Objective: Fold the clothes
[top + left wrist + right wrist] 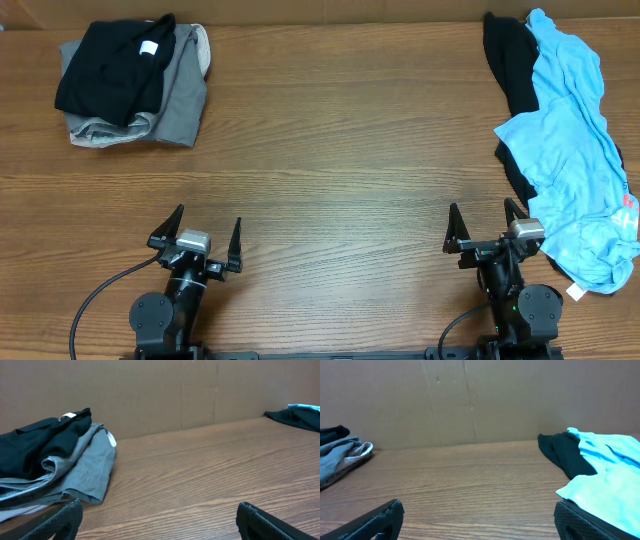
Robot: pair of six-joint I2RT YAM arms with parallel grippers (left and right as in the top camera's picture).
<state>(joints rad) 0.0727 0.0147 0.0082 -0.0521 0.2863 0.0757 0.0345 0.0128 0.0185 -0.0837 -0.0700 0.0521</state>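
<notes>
A folded black T-shirt (110, 65) with a small white neck label lies on top of folded grey clothes (180, 105) at the far left of the table. At the far right a crumpled light-blue garment (575, 150) lies spread over a black one (508, 60). My left gripper (209, 215) stands open near the front edge, well short of the folded stack (45, 440), with nothing between its fingers. Beside the near end of the light-blue garment (610, 475), my right gripper (481, 206) is open and empty, its right finger close to the cloth.
The wooden table (340, 150) stretches between the two piles. A brown cardboard wall (470, 400) closes off the far edge. Black cables trail from both grippers at the front edge.
</notes>
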